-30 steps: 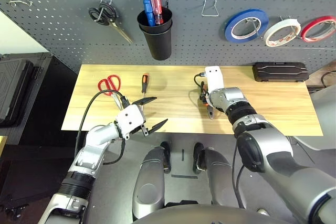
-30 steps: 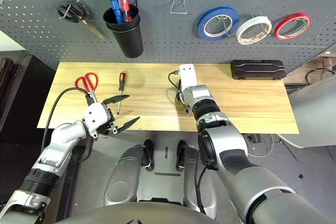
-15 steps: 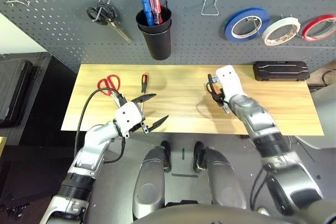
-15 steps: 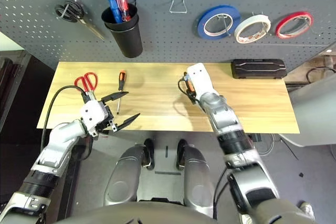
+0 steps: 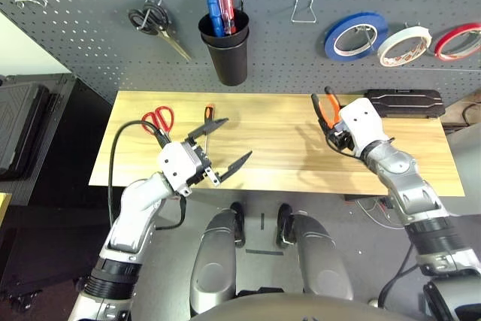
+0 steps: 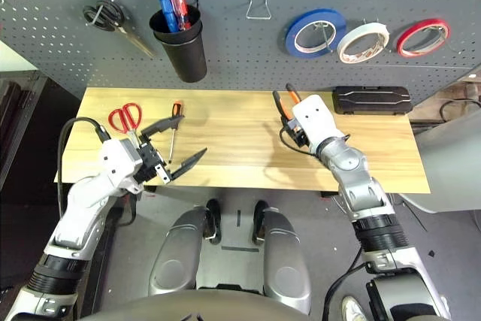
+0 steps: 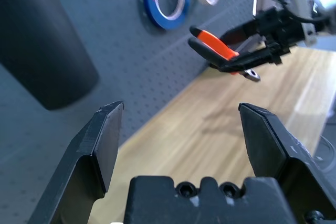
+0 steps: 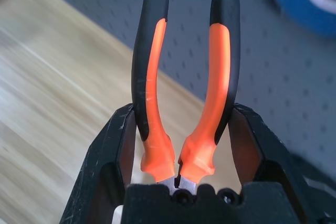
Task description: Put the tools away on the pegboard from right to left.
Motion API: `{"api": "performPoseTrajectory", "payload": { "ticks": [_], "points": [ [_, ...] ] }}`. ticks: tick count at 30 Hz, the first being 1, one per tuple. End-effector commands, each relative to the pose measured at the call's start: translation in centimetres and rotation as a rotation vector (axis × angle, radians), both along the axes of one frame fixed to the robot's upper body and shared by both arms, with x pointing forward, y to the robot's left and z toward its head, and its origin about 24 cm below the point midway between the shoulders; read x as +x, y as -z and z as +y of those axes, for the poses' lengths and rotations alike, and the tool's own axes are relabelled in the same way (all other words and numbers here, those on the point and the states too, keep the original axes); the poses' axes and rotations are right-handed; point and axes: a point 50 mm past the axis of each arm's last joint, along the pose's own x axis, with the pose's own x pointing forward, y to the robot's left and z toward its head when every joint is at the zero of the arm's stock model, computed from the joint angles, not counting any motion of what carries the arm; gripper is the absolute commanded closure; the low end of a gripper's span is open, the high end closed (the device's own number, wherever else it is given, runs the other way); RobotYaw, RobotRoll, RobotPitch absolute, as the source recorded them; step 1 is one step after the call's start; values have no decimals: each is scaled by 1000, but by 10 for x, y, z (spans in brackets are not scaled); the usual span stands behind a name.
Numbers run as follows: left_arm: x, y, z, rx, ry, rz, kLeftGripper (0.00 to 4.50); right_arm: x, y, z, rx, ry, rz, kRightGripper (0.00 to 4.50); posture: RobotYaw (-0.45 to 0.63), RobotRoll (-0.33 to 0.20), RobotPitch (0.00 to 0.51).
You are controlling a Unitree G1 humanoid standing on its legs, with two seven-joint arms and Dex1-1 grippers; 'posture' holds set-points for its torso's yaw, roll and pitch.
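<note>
Found orange-and-black pliers [image 8: 211, 87] clamped by both handles in the right tool [image 8: 184, 111], near the black case [image 5: 406, 103]. Appeared raised off the tabletop [image 5: 263, 140], clearance poorly seen. Noted left tool [image 7: 182, 107] standing apart, near screwdriver [image 6: 177, 109] and red-handled scissors [image 6: 125, 116]. Observed white roll [image 5: 385, 52] hung on pegboard [image 5: 270, 58].

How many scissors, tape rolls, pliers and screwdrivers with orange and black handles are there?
Scissors: 2, red-handled and black-handled
Tape rolls: 3, blue, white and red
Pliers: 1
Orange-and-black screwdriver: 1
Total: 7
</note>
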Motion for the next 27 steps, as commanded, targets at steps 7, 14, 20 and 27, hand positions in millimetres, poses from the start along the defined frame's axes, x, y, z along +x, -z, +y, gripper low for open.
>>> {"api": "performPoseTrajectory", "payload": {
  "ticks": [7, 14, 20, 27],
  "points": [
    [-11, -30, 3, 10, -1, -13, 0, -4, -43, 0, 59, -122, -154, 1638, 181, 0, 236],
    [-12, -45, 1, -48, 5, 20, 0, -8, -76, 9, 98, -214, -258, 1638, 168, 0, 236],
    [-11, -53, -2, -93, 13, 39, 0, -11, -101, 11, 102, -238, -355, 1638, 149, 0, 239],
    [-9, -54, -3, -122, 20, 66, 0, -10, -129, 21, 139, -223, -489, 1638, 136, 0, 238]
  ]
}}
